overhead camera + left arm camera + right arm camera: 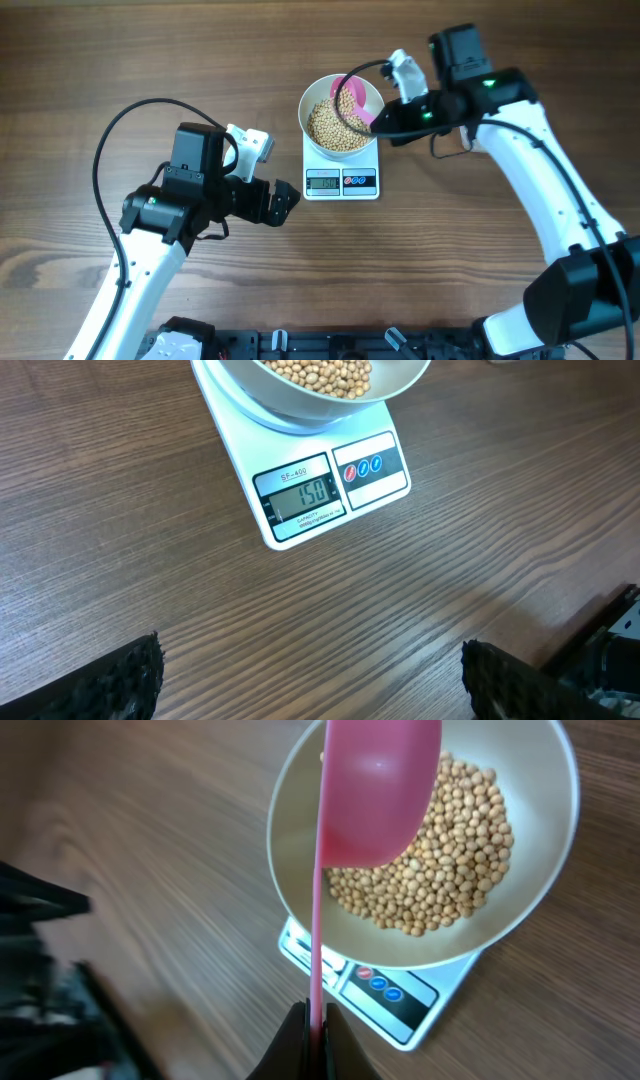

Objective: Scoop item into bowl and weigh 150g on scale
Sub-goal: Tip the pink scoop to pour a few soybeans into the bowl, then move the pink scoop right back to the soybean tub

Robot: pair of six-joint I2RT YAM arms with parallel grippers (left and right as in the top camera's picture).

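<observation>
Right gripper point(312, 1022) tight on scoop point(375, 790); scale point(330, 480) display most legible in left-wrist

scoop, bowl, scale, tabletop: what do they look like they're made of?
Pink scoop: likely plastic; smooth, soft sheen, thin moulded handle.
Bowl: glossy white, ceramic or hard plastic; can't tell which.
Scale: smooth white plastic housing, printed button panel.
Table: dark wood grain, matte; possibly laminate.

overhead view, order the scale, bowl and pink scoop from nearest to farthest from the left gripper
From the left gripper:
1. scale, just to its right, with the display edge nearest.
2. bowl, sitting on the scale's far part.
3. pink scoop, over the bowl's far right side.
</observation>
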